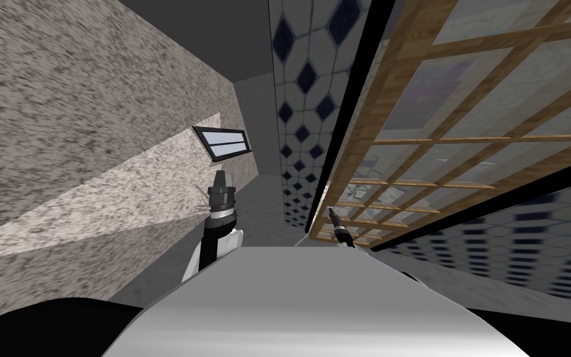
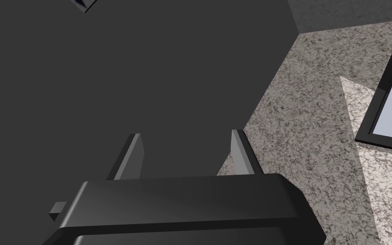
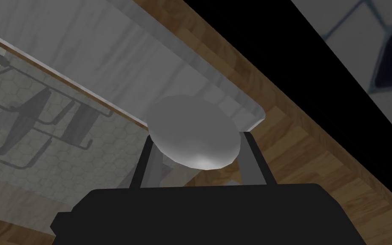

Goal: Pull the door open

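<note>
While the grey round knob [image 3: 193,132] at the edge of the wood-framed glazed door [image 1: 464,141] is lined up with the open fingers of the right hand [image 3: 197,140], the grasp and the pull are still left; the left hand [image 2: 186,135] is held open, empty.

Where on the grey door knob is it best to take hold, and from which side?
Grip the grey door knob across its widest middle, coming straight at its rounded face, as the right gripper is lined up. It is a flattened ball standing out from the wooden door frame, so a shallow pinch would probably slip.
</note>
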{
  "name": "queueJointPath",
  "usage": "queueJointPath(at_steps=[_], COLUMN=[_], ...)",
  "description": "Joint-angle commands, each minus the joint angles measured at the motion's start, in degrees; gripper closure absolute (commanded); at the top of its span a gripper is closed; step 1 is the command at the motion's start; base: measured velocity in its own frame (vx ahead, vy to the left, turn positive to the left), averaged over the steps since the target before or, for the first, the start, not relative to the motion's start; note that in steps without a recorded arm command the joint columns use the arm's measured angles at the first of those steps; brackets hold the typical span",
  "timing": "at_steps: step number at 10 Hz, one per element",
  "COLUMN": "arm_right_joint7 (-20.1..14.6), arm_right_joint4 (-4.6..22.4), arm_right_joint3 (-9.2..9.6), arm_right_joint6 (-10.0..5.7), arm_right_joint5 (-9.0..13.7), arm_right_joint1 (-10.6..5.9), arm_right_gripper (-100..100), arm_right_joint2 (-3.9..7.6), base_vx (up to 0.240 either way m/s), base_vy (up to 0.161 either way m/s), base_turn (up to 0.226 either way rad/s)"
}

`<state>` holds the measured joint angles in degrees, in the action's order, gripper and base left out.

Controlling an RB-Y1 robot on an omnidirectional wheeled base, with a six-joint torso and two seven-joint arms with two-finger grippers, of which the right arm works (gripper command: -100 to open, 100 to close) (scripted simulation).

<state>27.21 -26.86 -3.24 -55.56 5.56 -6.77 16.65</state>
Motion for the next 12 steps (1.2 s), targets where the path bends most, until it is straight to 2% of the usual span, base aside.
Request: queueJointPath(at_steps=[1, 3, 4, 8, 10, 12], arm_right_joint7=[-2.86, -5.78, -6.08, -12.55, -13.06, -16.80], arm_right_joint4=[-0.25, -0.34, -0.34, -0.63, -0.63, -0.83], arm_right_joint3=[0.67, 0.85, 0.85, 1.38, 1.38, 1.74], arm_right_joint6=[0.40, 0.46, 0.46, 0.66, 0.66, 0.79], arm_right_joint5=[0.32, 0.67, 0.67, 1.76, 1.76, 2.50], arm_right_joint1=[0.31, 0.34, 0.34, 0.44, 0.44, 0.51], arm_right_gripper=[100, 100, 100, 100, 100, 100], arm_right_joint2=[-0.54, -0.53, -0.53, -0.49, -0.49, -0.46], base_vx=[-0.024, -0.024, -0.020, -0.026, -0.018, -0.025], base_vy=[-0.017, -0.011, -0.012, -0.014, -0.004, -0.011], base_turn=[0.048, 0.013, 0.023, 0.036, 0.001, 0.044])
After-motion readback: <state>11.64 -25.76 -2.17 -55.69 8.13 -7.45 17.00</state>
